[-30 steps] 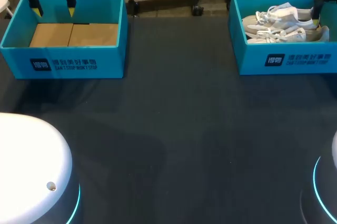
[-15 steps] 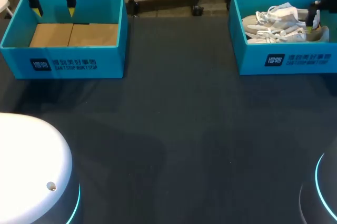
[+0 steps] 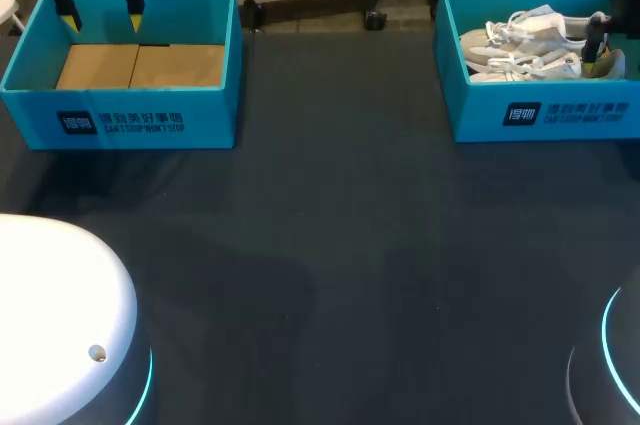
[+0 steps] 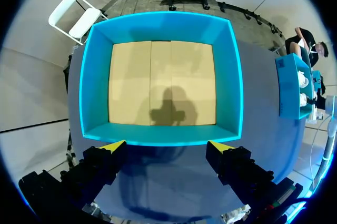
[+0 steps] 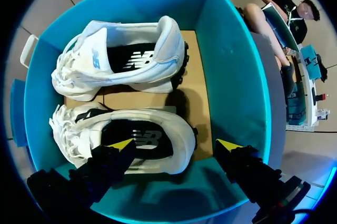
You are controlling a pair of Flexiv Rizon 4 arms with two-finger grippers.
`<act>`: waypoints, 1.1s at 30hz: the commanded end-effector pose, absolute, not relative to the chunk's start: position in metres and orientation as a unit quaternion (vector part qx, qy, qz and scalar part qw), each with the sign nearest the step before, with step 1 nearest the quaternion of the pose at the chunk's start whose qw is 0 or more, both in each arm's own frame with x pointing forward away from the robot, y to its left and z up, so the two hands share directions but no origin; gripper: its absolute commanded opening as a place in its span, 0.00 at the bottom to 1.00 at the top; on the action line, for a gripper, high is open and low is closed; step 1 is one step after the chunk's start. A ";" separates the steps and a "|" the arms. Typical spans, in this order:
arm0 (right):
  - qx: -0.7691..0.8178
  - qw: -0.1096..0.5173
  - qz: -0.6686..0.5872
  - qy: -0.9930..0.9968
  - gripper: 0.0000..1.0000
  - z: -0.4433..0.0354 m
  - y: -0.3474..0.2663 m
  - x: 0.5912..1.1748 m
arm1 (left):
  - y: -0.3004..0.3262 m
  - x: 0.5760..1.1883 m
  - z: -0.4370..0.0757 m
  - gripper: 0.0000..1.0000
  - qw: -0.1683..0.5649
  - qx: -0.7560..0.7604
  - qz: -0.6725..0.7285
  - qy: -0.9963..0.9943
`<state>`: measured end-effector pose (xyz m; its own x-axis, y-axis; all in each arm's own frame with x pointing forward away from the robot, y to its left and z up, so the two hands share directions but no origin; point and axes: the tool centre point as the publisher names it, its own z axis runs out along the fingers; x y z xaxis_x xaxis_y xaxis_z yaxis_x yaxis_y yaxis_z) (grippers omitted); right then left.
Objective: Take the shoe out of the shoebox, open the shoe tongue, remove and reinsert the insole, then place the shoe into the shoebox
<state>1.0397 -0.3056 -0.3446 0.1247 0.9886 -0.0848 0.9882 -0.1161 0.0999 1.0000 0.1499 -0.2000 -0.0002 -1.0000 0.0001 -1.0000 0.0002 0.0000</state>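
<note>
- Right wrist view shows my right claw (image 5: 175, 145) open over the nearer shoe (image 5: 158, 155); head view catches one finger.
- Left claw (image 4: 167, 147): open above the left box (image 4: 234, 76).

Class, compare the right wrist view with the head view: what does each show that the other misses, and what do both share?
Only the right wrist view: the dark insoles inside the nearer shoe and the farther shoe, and the right gripper open, one tip over the nearer shoe's opening, holding nothing. Only the head view: the empty left shoebox, the left gripper open above it, and the dark table between the boxes. Both: the right shoebox with the two white shoes lying side by side in it.
</note>
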 end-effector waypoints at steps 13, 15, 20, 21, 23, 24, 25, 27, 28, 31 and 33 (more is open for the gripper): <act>0.743 0.061 -0.013 0.667 0.49 -0.366 -0.314 1.046 | 0.150 1.000 -0.200 1.00 0.000 0.707 0.000 -0.707; 0.742 0.061 -0.016 0.667 0.45 -0.367 -0.315 1.046 | 0.150 1.000 -0.200 1.00 0.000 0.707 0.000 -0.707; 0.746 0.062 -0.025 0.662 0.00 -0.369 -0.317 1.045 | 0.150 1.000 -0.200 1.00 0.000 0.707 0.000 -0.707; 0.747 0.063 -0.027 0.661 0.00 -0.370 -0.319 1.044 | 0.150 1.000 -0.200 1.00 0.000 0.707 0.000 -0.707; 0.748 0.063 -0.030 0.660 0.00 -0.370 -0.320 1.043 | 0.150 1.000 -0.200 1.00 0.000 0.707 0.000 -0.707; 0.749 0.063 -0.033 0.659 0.00 -0.370 -0.322 1.042 | 0.150 1.000 -0.200 1.00 0.000 0.707 0.000 -0.707; 0.753 0.056 -0.030 0.655 0.00 -0.367 -0.323 1.040 | 0.150 1.000 -0.200 1.00 0.000 0.707 0.000 -0.707; 0.753 0.055 -0.031 0.654 0.00 -0.365 -0.324 1.039 | 0.150 1.000 -0.200 1.00 0.000 0.707 0.000 -0.707; 0.752 0.054 -0.033 0.656 0.00 -0.362 -0.324 1.038 | 0.150 1.000 -0.200 1.00 0.000 0.707 0.000 -0.707; 0.752 0.046 -0.035 0.657 0.00 -0.351 -0.323 1.035 | 0.150 1.000 -0.200 1.00 0.000 0.707 0.000 -0.707; 0.755 0.044 -0.041 0.653 0.00 -0.343 -0.324 1.034 | 0.150 1.000 -0.200 1.00 0.000 0.707 0.000 -0.707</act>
<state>1.0347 -0.3241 -0.3583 0.1398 0.9834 -0.1158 0.9901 -0.1377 0.0257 1.0000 0.1500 -0.2000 -0.0001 -1.0000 0.0000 -1.0000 0.0001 0.0000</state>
